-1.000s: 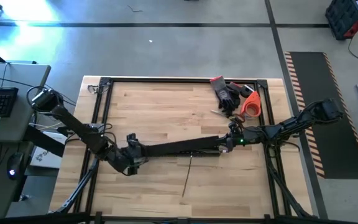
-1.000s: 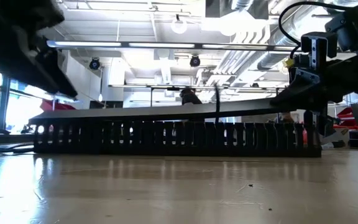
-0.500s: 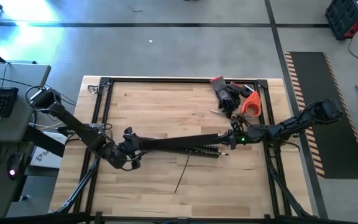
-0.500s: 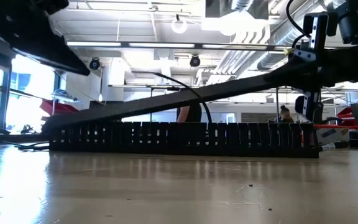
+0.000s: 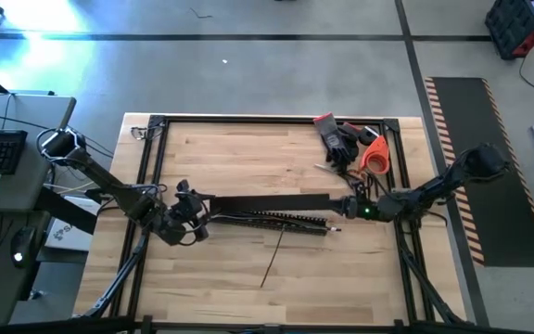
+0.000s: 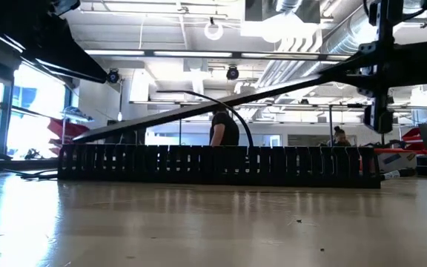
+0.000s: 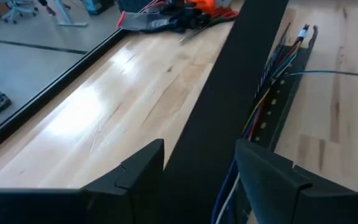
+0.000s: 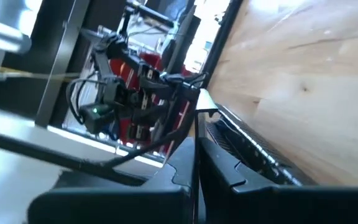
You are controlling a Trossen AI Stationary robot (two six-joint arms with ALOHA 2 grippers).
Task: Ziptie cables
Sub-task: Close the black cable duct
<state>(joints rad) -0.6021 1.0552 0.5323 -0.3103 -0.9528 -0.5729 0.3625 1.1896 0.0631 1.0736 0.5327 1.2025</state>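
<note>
A flat black strip (image 5: 267, 201) spans between my two grippers above the black slotted duct (image 5: 276, 221), which lies on the wooden table. In the low view the strip (image 6: 221, 100) slopes up from its left end to its right end. The cables (image 7: 267, 81), coloured and pale wires, lie inside the duct. One thin dark cable (image 5: 274, 252) trails out of it toward the near edge, and another (image 6: 228, 111) arches above it. My left gripper (image 5: 196, 206) is at the strip's left end. My right gripper (image 5: 346, 206) is at its right end. My left gripper (image 7: 201, 152) has the strip's left end (image 7: 210, 134) between its two fingers (image 7: 135, 177), which are still closing. The fingers point along the strip from the table's left, and this end is the lower one. My right gripper (image 8: 196, 149) is shut on the strip's right end (image 8: 191, 134), reaching in from the table's right. That end (image 6: 362, 67) is lifted well clear of the duct.
Black gloves (image 5: 339, 139) and an orange tape roll (image 5: 375, 156) lie at the far right corner. A black frame rail (image 5: 146, 167) runs around the table. A person (image 6: 224, 132) stands in the room beyond. Bare wood lies on the near and far sides of the duct.
The strip has come off the duct. Its right end rose with my right gripper, so it now slopes steeply. My left gripper moved toward the table's far edge, swinging the strip from a diagonal to lie along the duct's far side. The cables now show.
</note>
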